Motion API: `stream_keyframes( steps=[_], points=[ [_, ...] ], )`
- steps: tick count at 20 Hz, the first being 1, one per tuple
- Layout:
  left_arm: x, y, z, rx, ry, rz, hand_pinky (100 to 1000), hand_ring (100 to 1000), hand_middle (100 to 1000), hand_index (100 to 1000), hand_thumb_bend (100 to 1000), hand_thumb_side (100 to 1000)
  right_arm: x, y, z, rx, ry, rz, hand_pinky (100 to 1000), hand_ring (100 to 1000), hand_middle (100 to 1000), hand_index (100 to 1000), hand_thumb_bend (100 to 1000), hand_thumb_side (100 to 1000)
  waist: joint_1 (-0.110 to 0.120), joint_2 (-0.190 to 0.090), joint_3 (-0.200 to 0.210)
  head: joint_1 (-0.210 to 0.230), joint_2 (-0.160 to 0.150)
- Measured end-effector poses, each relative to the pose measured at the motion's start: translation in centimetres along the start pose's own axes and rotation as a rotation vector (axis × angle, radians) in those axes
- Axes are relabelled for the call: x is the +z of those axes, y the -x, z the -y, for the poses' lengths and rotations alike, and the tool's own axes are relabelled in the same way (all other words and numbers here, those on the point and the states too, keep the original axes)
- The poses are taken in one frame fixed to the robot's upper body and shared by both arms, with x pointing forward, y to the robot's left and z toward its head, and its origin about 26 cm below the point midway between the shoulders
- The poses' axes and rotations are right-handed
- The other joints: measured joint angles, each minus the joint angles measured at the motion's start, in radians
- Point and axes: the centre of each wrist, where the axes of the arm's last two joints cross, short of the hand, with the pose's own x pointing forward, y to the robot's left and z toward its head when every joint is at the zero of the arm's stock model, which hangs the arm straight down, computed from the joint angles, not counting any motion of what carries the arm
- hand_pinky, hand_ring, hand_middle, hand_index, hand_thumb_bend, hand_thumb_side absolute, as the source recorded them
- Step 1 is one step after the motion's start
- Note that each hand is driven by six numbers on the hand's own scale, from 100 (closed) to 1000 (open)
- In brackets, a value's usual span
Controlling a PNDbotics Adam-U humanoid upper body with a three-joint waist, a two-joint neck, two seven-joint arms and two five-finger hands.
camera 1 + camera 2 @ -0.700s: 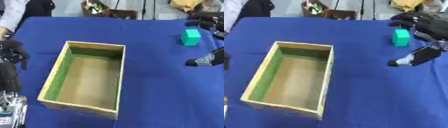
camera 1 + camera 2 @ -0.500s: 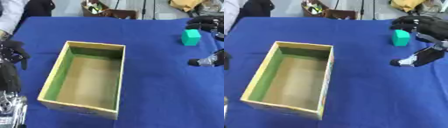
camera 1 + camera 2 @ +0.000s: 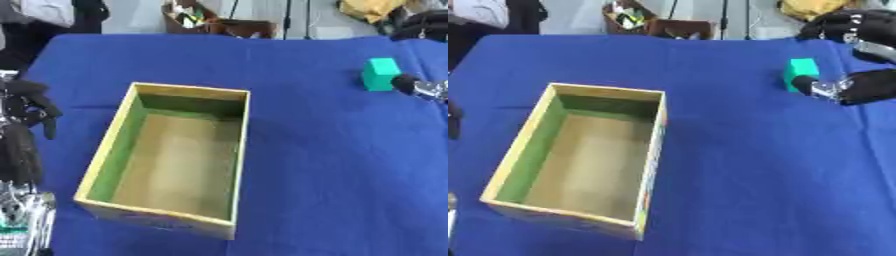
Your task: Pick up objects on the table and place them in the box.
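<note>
Fingers (image 3: 45, 116) of left hand (image 3: 26, 100) curled, empty, at left edge over blue tabletop (image 3: 728, 165). Open wooden box (image 3: 579, 155) with green inner walls, left of centre. Green block (image 3: 801, 73) far right on tabletop; right hand (image 3: 859, 60) arched around it, fingertip just beside, not closed on it.

Blue-clothed table (image 3: 297, 165), pale floor (image 3: 131, 17) beyond, brown crate (image 3: 229, 26)
</note>
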Motion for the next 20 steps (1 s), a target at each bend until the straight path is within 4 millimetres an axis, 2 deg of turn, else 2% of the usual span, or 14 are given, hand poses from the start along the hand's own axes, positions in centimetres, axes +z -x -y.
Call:
stream_keyframes(
  steps=[2, 8, 13, 20],
  points=[
    [0.1, 0.1, -0.1, -0.005, 0.001, -0.003, 100, 340, 357, 523, 100, 938, -0.1, 0.4, 0.7, 0.018, -0.018, -0.010, 860, 1000, 928, 944, 615, 882, -0.001, 0.000, 0.003, -0.004, 0.000],
    [0.5, 0.2, -0.3, -0.016, 0.004, -0.011, 100, 339, 357, 522, 100, 936, -0.7, 2.6, 1.6, 0.054, -0.115, -0.052, 864, 1000, 928, 959, 592, 811, -0.002, 0.004, 0.017, -0.021, 0.011],
    [0.8, 0.4, -0.5, -0.034, 0.006, -0.017, 100, 337, 357, 522, 100, 935, -0.9, 4.6, 1.5, 0.059, -0.177, -0.084, 864, 1000, 927, 961, 574, 798, 0.008, 0.025, 0.024, -0.011, 0.037],
    [0.9, 0.5, -0.6, -0.045, 0.007, -0.011, 100, 336, 357, 521, 100, 934, -0.8, 6.2, 1.0, 0.061, -0.202, -0.129, 865, 1000, 930, 964, 568, 790, 0.020, 0.043, 0.029, 0.001, 0.041]
  ],
)
